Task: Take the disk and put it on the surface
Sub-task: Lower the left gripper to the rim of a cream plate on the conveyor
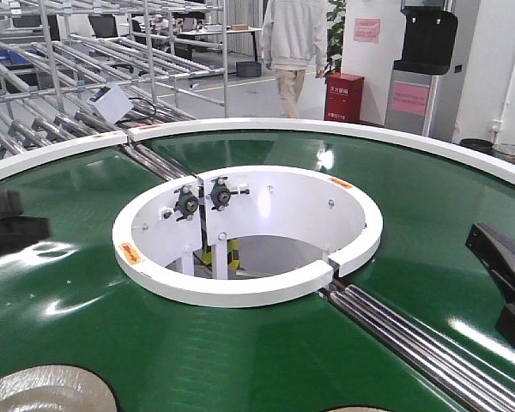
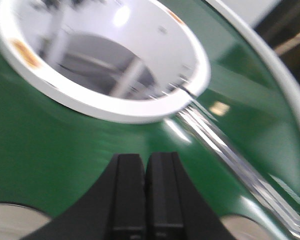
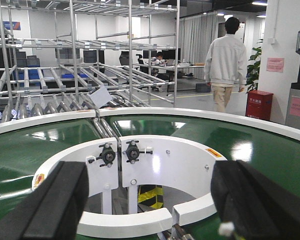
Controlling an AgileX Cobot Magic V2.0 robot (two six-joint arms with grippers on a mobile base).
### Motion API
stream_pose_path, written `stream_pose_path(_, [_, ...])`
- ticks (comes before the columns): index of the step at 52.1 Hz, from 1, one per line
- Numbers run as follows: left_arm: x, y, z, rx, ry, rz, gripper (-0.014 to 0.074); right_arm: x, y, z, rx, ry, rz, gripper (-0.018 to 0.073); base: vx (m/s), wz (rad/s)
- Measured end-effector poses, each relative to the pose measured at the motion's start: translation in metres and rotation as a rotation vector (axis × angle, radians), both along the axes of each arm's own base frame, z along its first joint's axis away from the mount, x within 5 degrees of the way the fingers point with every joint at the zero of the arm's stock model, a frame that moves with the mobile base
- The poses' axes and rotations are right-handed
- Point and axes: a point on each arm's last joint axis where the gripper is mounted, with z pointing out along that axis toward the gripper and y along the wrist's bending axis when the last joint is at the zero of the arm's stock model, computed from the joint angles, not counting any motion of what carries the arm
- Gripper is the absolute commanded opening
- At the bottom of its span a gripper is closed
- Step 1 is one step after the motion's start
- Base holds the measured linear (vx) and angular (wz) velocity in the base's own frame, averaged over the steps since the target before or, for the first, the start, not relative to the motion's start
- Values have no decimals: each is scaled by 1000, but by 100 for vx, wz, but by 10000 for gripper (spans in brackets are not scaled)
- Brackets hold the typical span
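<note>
A pale grey-beige disk (image 1: 43, 390) lies on the green belt at the bottom left of the front view. In the left wrist view it shows at the lower left (image 2: 12, 221), and a second disk (image 2: 246, 228) shows at the lower right. My left gripper (image 2: 146, 161) hovers over the belt at the left edge of the front view, shut with nothing in it. My right gripper (image 3: 147, 200) is open wide and empty, facing the white inner ring; in the front view it is at the right edge (image 1: 491, 283). The surface is out of view.
The green ring conveyor (image 1: 412, 223) has a white inner ring (image 1: 240, 292) around a central hole, and a white outer rim (image 1: 343, 129). Steel rollers (image 1: 412, 335) cross the belt at the lower right. Metal racks (image 3: 90, 65) and a standing person (image 3: 225, 65) are beyond.
</note>
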Motion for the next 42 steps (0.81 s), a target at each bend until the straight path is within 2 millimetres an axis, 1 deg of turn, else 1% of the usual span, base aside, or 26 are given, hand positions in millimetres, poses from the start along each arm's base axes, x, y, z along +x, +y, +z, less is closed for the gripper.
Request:
stream_pose_path(1, [0, 0, 0, 0, 0, 0, 95, 0, 0, 0, 0, 0, 0, 550, 0, 0])
stream_pose_path(2, [-22, -32, -17, 271, 82, -517, 95, 0, 0, 0, 0, 0, 0, 550, 0, 0])
stream_pose_path(4, [-22, -32, -17, 271, 82, -517, 95, 0, 0, 0, 0, 0, 0, 550, 0, 0])
stream_pose_path(5, [-28, -36, -19, 289, 94, -602, 95, 0, 0, 0, 0, 0, 0, 550, 0, 0])
stream_pose_path(6, [-28, -36, -19, 289, 94, -602, 97, 0, 0, 0, 0, 0, 0, 550, 0, 0])
stream_pose_path(7, [18, -27, -41, -12, 108, -604, 97, 0, 0, 0, 0, 0, 0, 550, 0, 0])
stream_pose_path(13, [35, -23, -55, -106, 104, -590, 101, 0, 0, 0, 0, 0, 0, 550, 0, 0])
stream_pose_path(17, [46, -11, -62, -107, 106, -489, 120, 0, 0, 0, 0, 0, 0, 550, 0, 0])
stream_pose_path(19, [48, -8, -63, -105, 106, -461, 136, 0, 0, 0, 0, 0, 0, 550, 0, 0])
stream_pose_path(23, [50, 7, -67, -109, 124, -401, 175, 0, 0, 0, -1, 3, 0, 550, 0, 0])
stream_pose_path(27, [49, 29, -71, -90, 151, -344, 236, 0, 0, -1, -3, 12, 1, 550, 0, 0])
stream_pose_path(28, [49, 29, -71, -91, 152, -344, 245, 0, 0, -1, -4, 15, 1, 550, 0, 0])
stream_pose_path(29, [47, 39, -73, -66, 166, -325, 258, 0, 0, -2, -5, 19, 1, 550, 0, 0])
stream_pose_path(31, [44, 49, -75, -39, 186, -307, 281, 0, 0, -2, -7, 26, 2, 550, 0, 0])
stream_pose_path(33, [42, 56, -76, -19, 199, -300, 295, 0, 0, -3, -8, 31, 2, 550, 0, 0])
stream_pose_path(34, [38, 66, -79, 20, 226, -291, 302, 0, 0, -3, -9, 32, 2, 550, 0, 0])
stream_pose_path(36, [31, 81, -85, 83, 277, -286, 308, 0, 0, -3, -9, 35, 2, 550, 0, 0])
stream_pose_path(37, [29, 84, -86, 91, 288, -281, 308, 0, 0, -3, -10, 36, 2, 550, 0, 0])
stream_pose_path(39, [22, 95, -94, 153, 362, -296, 308, 0, 0, -3, -10, 37, 3, 550, 0, 0])
stream_pose_path(42, [13, 110, -111, 230, 493, -320, 308, 0, 0, -4, -10, 39, 3, 550, 0, 0])
